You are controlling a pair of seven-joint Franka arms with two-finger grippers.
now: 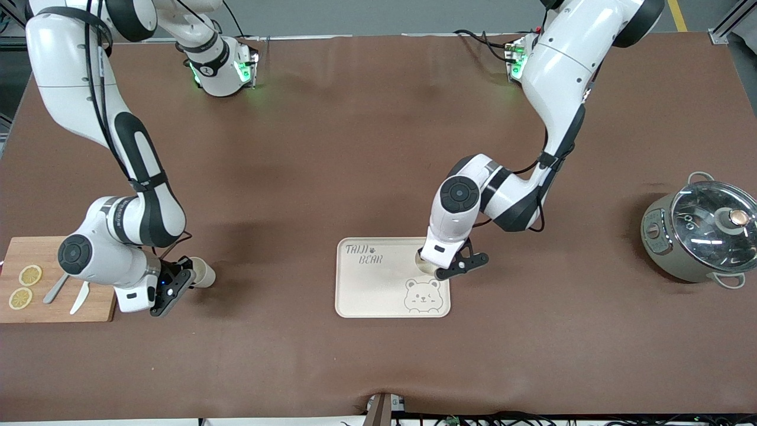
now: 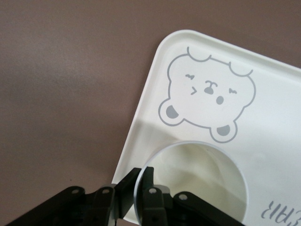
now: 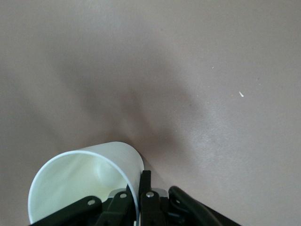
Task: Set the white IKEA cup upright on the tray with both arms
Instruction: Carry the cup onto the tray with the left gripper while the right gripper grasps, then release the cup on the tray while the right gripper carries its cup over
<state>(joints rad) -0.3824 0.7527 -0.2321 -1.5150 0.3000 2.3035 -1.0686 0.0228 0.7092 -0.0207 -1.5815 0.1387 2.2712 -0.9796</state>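
- Okay, so the right gripper (image 1: 174,290) is pinching the rim wall of a white cup (image 1: 202,273), just beside the cutting board (image 1: 59,307) at the right arm's end of the bench.
- That cup is looking tipped, with its long axis pointing off toward roughly 2 o'clock from the gripper in the front view.
- From there the tray (image 1: 366,296) is sitting at about 3 o'clock, well apart.
- Meanwhile the left gripper (image 1: 440,269) is clamping the rim of a second white cup (image 2: 193,183), which is standing upright on the tray near the bear face.
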